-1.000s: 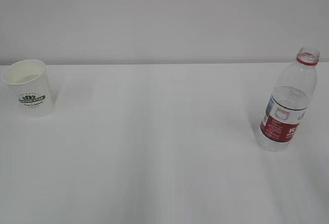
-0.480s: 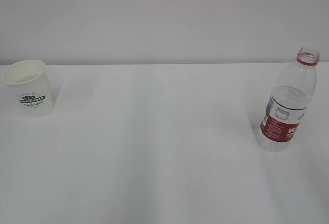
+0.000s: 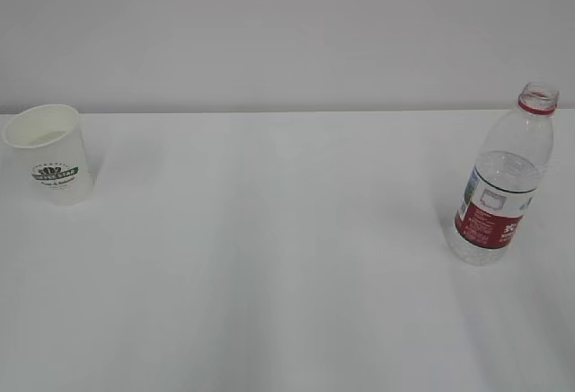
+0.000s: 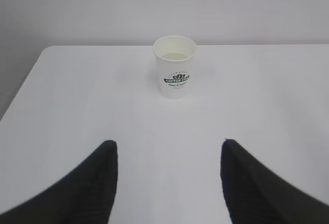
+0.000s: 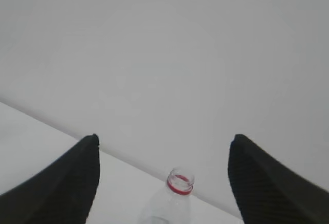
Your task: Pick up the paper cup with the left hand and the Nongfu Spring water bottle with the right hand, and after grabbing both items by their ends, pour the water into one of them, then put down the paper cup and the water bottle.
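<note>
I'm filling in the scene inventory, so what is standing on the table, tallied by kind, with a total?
Paper cup: 1, upright at the far left, small pale pool inside.
Nongfu Spring water bottle: 1, upright at the right, uncapped, partly filled.
Total: 2, standing well apart on the white table.

The paper cup (image 4: 175, 66) stands upright on the white tabletop (image 4: 154, 126), straight ahead of the left tool (image 4: 168, 168) and well apart from its spread black fingers; it is white with a green crown-like logo and green lettering facing the tool, and a pale pool shows in its cream inside. The Nongfu Spring water bottle (image 5: 174, 198) stands upright ahead of and below the right tool (image 5: 163, 167), between its spread fingers in view but untouched: clear ribbed plastic, uncapped, red neck ring, dark red and white label, partly filled with water (image 3: 506, 169).
</note>
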### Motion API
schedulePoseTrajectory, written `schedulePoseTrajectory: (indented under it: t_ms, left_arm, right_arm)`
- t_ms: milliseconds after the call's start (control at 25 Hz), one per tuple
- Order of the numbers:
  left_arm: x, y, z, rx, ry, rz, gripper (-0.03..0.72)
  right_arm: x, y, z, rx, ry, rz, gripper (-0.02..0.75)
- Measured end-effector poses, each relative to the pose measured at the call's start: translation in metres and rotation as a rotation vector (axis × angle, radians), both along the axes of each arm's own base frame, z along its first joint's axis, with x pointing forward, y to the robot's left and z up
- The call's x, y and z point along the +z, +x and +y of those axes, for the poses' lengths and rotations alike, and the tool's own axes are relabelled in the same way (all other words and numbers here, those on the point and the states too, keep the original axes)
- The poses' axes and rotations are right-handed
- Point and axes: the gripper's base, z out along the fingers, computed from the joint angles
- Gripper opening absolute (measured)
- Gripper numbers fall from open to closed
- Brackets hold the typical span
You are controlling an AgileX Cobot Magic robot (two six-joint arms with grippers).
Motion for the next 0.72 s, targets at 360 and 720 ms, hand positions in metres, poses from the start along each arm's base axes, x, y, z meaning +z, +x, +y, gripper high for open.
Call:
schedulePoseTrajectory:
  t_ms: [360, 720]
  left_arm:
    - [0.000, 0.000, 0.000, -0.001, 0.002, 0.002, 0.461]
    - [-0.001, 0.000, 0.000, -0.005, 0.015, 0.008, 0.459]
  right_arm:
    - [0.000, -0.027, -0.014, -0.057, 0.091, 0.140, 0.587]
    - [0.007, -0.048, -0.025, -0.121, 0.075, 0.353, 0.587]
